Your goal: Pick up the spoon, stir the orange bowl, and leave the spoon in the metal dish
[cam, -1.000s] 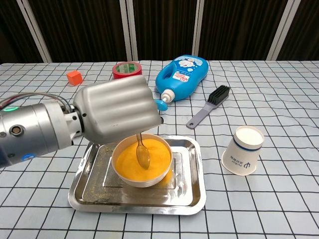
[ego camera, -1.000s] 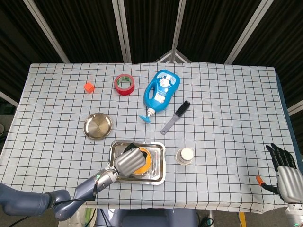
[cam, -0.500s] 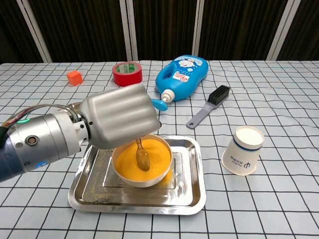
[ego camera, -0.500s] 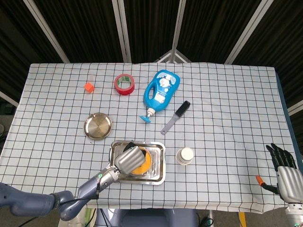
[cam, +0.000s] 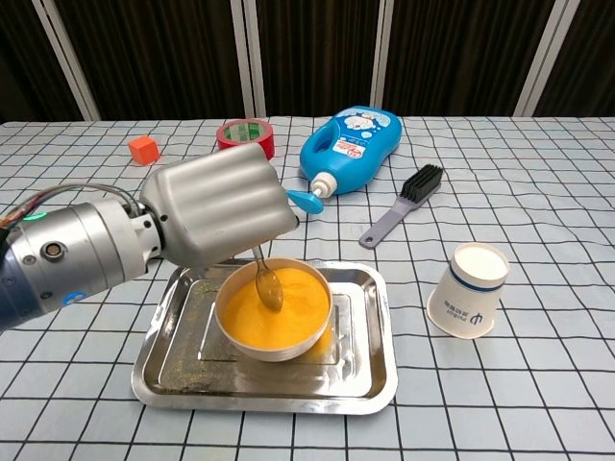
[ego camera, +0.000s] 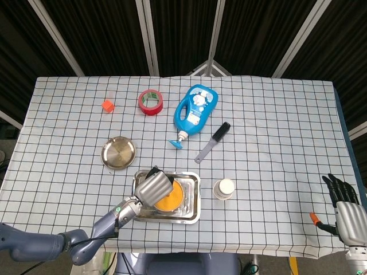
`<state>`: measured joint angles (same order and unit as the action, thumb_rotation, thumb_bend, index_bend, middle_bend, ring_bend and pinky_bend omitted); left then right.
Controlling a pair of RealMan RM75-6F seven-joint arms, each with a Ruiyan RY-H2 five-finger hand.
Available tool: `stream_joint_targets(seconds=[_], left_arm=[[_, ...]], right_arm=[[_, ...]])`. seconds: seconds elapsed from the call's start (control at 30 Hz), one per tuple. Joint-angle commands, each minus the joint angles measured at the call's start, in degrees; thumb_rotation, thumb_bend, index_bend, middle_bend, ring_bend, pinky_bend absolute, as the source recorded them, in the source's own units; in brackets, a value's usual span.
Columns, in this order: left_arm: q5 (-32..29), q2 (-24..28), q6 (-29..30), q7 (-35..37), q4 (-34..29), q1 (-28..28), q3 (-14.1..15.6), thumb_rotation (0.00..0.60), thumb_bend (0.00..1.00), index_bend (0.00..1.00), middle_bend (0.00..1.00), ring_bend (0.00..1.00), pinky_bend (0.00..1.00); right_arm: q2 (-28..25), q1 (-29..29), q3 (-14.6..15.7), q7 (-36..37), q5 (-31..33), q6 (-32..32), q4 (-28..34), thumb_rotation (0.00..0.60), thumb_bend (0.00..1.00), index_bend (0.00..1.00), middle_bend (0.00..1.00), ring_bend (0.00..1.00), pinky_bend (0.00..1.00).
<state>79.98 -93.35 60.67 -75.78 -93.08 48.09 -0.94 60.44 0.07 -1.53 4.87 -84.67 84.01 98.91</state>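
My left hand (cam: 216,211) grips a metal spoon (cam: 267,283) by its handle. The spoon's bowl dips into the orange bowl (cam: 274,312), towards its left far side. The orange bowl stands in a rectangular metal tray (cam: 365,375). In the head view the left hand (ego camera: 152,189) covers the left part of the orange bowl (ego camera: 172,199) and hides the spoon. A round metal dish (ego camera: 118,153) lies left of the tray (ego camera: 192,197), apart from it. My right hand (ego camera: 344,209) hangs above the table's front right corner with fingers extended, holding nothing.
A paper cup (cam: 468,288) stands right of the tray. Behind it lie a brush (cam: 404,205) and a blue bottle (cam: 351,144) on its side. Red tape (cam: 242,134) and an orange cube (cam: 143,149) sit at the far left.
My left hand has shifted left over the tray, carrying the spoon from the bowl's middle towards its left far side. The right hand has not moved.
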Motion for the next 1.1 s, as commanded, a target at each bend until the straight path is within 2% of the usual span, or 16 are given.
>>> stream_joint_targets(seconds=[0.03,0.2,0.43,0.77,1.1], left_arm=[[0.6,0.8,0.5,0.9,-1.9,-0.3,0.0,0.600,0.65,0.80,1.00,1.00,1.00],[1.2,1.3,0.5,1.0,-3.8,-0.6,0.7,0.600,0.65,0.80,1.00,1.00,1.00],[0.5,0.7,-0.2,0.1,-3.3,-0.9,0.9,0.600,0.66,0.80,1.00,1.00,1.00],[-2.2,-2.7,-0.2,-0.8,1.1,-0.9,-0.6,0.600,0.66,0.80,1.00,1.00,1.00],[-2.3,-2.3,1.2,0.3,1.7,-1.0,-1.7,0.600,0.66,0.80,1.00,1.00,1.00]], right_arm=[[0.0,0.0,0.0,0.0,0.0,0.0,0.0,0.600,0.31,0.00,0.00,0.00,0.00],[0.0,0.0,0.1,-0.1,-0.1,0.1,0.1,0.600,0.31,0.00,0.00,0.00,0.00],[0.0,0.0,0.1,-0.1,0.0,0.0,0.1,0.600,0.31,0.00,0.00,0.00,0.00],[-0.1,0.0,0.0,0.2,0.2,-0.2,0.1,0.600,0.31,0.00,0.00,0.00,0.00],[-0.1,0.0,0.0,0.3,0.1,-0.2,0.2,0.600,0.31,0.00,0.00,0.00,0.00]])
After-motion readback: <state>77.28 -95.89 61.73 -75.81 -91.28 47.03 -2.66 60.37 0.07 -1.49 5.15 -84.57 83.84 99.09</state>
